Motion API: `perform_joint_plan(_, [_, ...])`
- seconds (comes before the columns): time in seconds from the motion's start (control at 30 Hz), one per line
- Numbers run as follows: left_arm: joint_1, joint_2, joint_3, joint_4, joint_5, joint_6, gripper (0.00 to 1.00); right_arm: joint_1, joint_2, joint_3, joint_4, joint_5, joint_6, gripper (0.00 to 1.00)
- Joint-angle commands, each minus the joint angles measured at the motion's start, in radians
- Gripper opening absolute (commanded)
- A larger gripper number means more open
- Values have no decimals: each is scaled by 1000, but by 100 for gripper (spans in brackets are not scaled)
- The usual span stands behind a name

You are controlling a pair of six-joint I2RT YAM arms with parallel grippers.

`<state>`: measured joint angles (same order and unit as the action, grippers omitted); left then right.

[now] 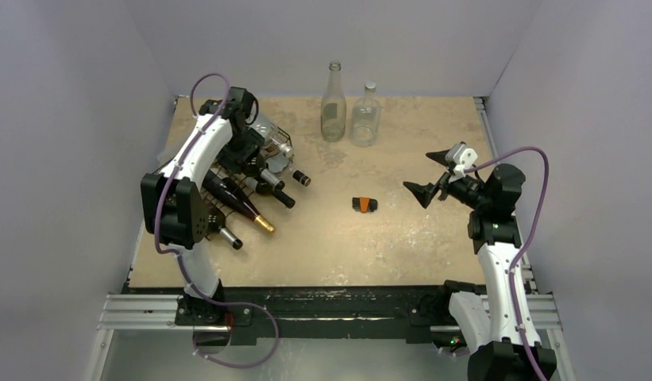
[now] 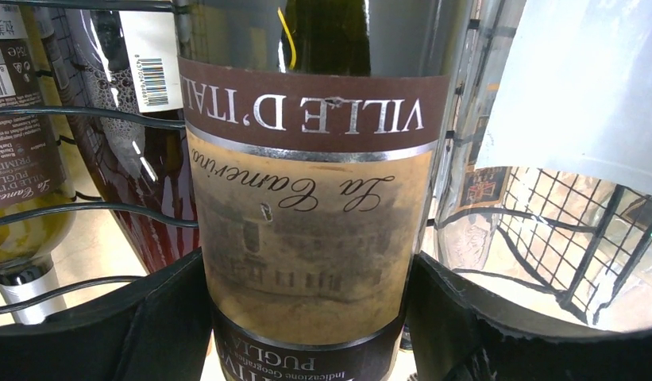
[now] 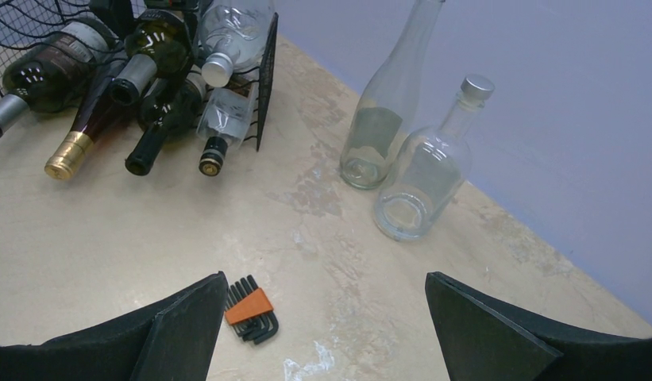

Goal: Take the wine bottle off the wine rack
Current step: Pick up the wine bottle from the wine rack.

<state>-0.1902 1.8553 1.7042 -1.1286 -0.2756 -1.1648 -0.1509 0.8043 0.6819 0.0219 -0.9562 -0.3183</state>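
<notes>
While your left gripper (image 2: 306, 317) clasps the brown-labelled dark wine bottle (image 2: 306, 222), pulling askew could snag the black wire-mesh rack (image 2: 562, 230) at three o'clock.

- My left arm (image 1: 199, 147): smooth white shells, rounded, between boxy black joint blocks.
- My right arm (image 1: 501, 274): same make, with white shells and black joints.
- Left cable (image 1: 211, 75): purple, thin, looping free of the white shell.
- Right cable (image 1: 537, 152): purple, same thickness, also loose in a loop.
- My left gripper (image 2: 306, 278): two matte black fingers (image 2: 148, 333), broad and wedge-shaped, with faint moulded ridges.
- My right gripper (image 1: 422, 173): two black fingers tapering to points, and a small white housing (image 1: 463, 156) behind them.
- Bases (image 1: 197, 309): black mounts, one per arm.
</notes>
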Motion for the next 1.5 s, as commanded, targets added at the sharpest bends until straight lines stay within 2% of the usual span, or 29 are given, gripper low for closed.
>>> perform_joint_plan(0.0, [21, -42, 4, -7, -37, 20, 69, -3, -19, 2, 13, -17, 4, 99])
perform_joint_plan(0.03, [21, -54, -1, -7, -41, 21, 68, -2, -19, 2, 12, -18, 4, 99])
perform_joint_plan(0.1, [21, -78, -6, -8, -45, 30, 60, -3, -20, 2, 13, -18, 4, 99])
perform_joint_plan(0.23, [21, -113, -5, -7, -50, 50, 35, -3, -19, 2, 13, -19, 4, 99])
perform_joint_plan(0.47, [21, -162, 8, -19, -37, 68, 8, -2, -23, 2, 13, -18, 4, 99])
perform_joint_plan(0.57, [20, -199, 1, -20, -29, 73, 0, -2, -23, 3, 13, -19, 4, 99])
perform_joint_plan(1.0, [20, -384, -153, 72, 1, 127, 0, -3, -21, 0, 16, -27, 10, 99])
perform_joint_plan(1.23, [14, -454, -197, 102, 13, 159, 0, -2, -21, -2, 20, -32, 14, 99])
perform_joint_plan(1.47, [-39, -500, -202, 99, -4, 169, 0, -2, -19, -2, 21, -36, 19, 99])
